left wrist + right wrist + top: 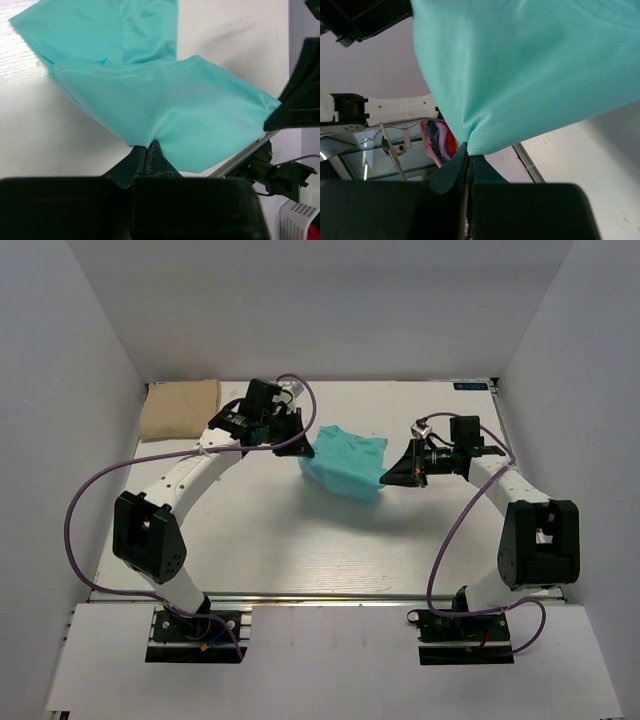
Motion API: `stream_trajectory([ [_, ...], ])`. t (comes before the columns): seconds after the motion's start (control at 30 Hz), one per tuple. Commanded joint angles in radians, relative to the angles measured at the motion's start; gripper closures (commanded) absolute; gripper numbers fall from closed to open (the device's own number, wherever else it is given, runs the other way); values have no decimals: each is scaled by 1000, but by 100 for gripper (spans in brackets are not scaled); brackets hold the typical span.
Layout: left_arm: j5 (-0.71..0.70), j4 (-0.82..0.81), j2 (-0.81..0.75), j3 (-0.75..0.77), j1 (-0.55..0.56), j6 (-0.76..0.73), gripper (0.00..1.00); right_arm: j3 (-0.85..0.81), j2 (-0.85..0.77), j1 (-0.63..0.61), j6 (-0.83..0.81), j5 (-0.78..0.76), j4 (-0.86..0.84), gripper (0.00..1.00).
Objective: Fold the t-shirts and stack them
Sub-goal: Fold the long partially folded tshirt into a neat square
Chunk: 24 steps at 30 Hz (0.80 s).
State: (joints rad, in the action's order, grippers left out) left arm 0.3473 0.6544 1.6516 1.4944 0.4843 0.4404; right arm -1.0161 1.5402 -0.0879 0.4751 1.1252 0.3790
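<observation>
Closed tight with the left gripper (300, 448) on one edge of the teal shirt (345, 465), and with the right gripper (388, 478) on the opposite edge. Held spread out between both, over the middle of the table (300, 550). At the far left corner, well apart, lying flat: the tan shirt (180, 408).

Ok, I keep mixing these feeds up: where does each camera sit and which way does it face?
Top external: above and behind the arms, looking down at the table; both arms show, teal t-shirt held between them.
Left wrist: on the left arm, facing past the left gripper across the shirt to the right gripper.
Right wrist: on the right arm, facing past its own gripper at the hanging shirt.
Shared: both wrist views show the teal cloth pinched in their own gripper.
</observation>
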Motion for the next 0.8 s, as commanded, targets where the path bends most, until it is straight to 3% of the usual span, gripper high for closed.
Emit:
stream_trajectory([
  [0.0, -48, 36, -3, -20, -32, 41, 100, 62, -34, 19, 75, 110, -141, 100],
  [0.13, -76, 15, -3, -43, -50, 67, 100, 145, -3, 40, 175, 142, -294, 100],
  [0.3, -51, -50, 49, -52, -79, 78, 100, 78, 50, 53, 192, 128, -362, 100],
  [0.6, 15, -99, 241, 176, -118, 67, 100, -36, 185, 74, 263, 120, -475, 100],
  [0.77, 77, -99, 353, 282, -145, 67, 100, -85, 316, 76, 446, 153, -724, 100],
])
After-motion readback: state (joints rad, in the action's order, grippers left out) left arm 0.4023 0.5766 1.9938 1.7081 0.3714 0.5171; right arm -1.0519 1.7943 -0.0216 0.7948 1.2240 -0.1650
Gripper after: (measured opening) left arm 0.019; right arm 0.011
